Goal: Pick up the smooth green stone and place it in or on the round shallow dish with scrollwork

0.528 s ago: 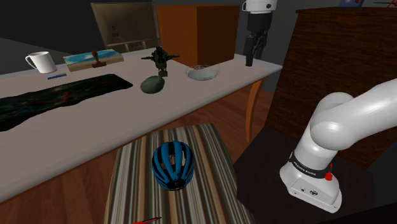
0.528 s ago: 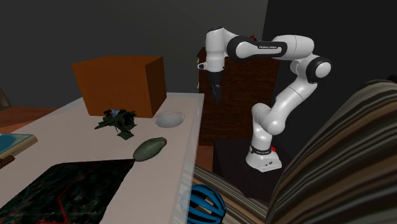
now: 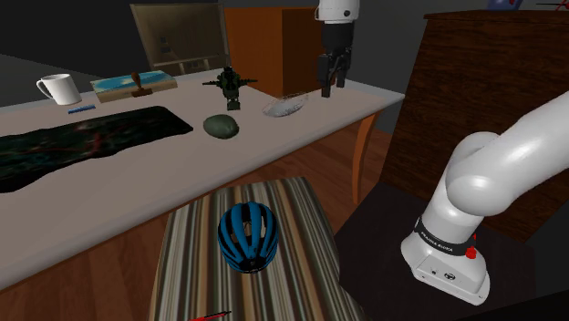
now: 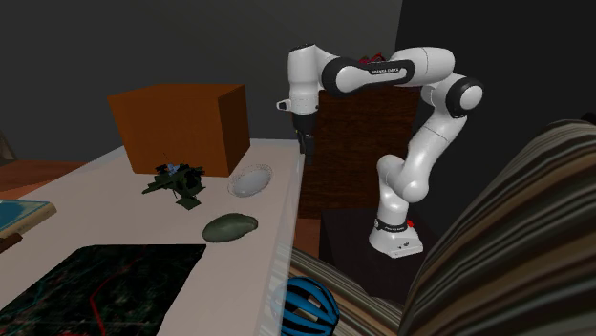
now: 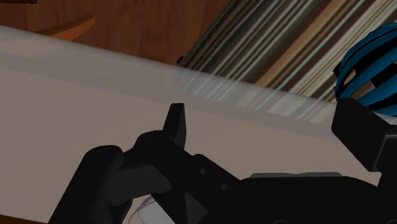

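1. Shoulder view: the gripper (image 3: 330,75) hangs over the far end of the table (image 3: 137,182), just beside the white dish (image 3: 285,106) on that view's right. Its fingers are parted with nothing between them. The dish sits tilted, one rim up. The dark green stone (image 3: 222,126) lies on the table left of the dish, apart from it, near the black mat (image 3: 82,141). A dark toy plane (image 3: 230,86) stands behind the stone and an orange box (image 3: 274,41) behind the dish. A white mug (image 3: 56,88) is at far left. A blue helmet (image 3: 247,237) rests on a striped cushion (image 3: 182,274) in front.
2. Second exterior view: the arm (image 4: 382,72) bends over and the gripper points down at the table's edge, right of the tilted dish. The stone lies nearer the camera, between dish and mat, well apart from the gripper.
3. Wrist view: the fingers (image 5: 176,121) stand apart with bare table between them. The helmet and cushion show beyond the table's edge. A pale patch low by the hand could be the dish, but it is too hidden to tell.
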You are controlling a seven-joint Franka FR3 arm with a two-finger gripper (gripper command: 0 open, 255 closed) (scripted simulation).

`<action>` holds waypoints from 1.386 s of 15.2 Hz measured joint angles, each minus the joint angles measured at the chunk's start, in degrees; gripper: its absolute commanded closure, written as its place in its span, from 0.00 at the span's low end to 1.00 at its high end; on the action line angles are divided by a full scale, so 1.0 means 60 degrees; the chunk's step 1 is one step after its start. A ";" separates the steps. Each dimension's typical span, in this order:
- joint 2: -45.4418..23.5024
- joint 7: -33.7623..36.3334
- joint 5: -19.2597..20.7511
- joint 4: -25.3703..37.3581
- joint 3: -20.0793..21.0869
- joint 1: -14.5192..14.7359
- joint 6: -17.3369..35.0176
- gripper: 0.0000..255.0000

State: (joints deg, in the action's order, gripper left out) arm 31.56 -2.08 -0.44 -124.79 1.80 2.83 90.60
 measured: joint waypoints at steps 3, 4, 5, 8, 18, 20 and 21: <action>-0.0889 0.0216 -0.0183 0.0624 0.0273 0.0171 0.0274 0.00; -0.1224 0.0311 -0.0240 0.0859 0.0381 0.0233 0.0383 0.00; -0.1472 0.0307 -0.0261 0.1068 0.0415 0.0260 0.0428 0.00; -0.2460 0.0445 -0.0330 0.1819 0.0619 0.0382 0.0690 0.00; -0.5931 0.1078 -0.0227 0.5259 0.1320 0.0920 0.0798 0.00; -0.6677 0.1230 -0.0137 0.6145 0.1442 0.1082 0.0669 0.00; -0.7055 0.1303 -0.0085 0.6637 0.1498 0.1172 0.0561 0.00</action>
State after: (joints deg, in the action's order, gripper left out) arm -10.77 5.74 -0.96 -84.97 10.79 9.86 93.97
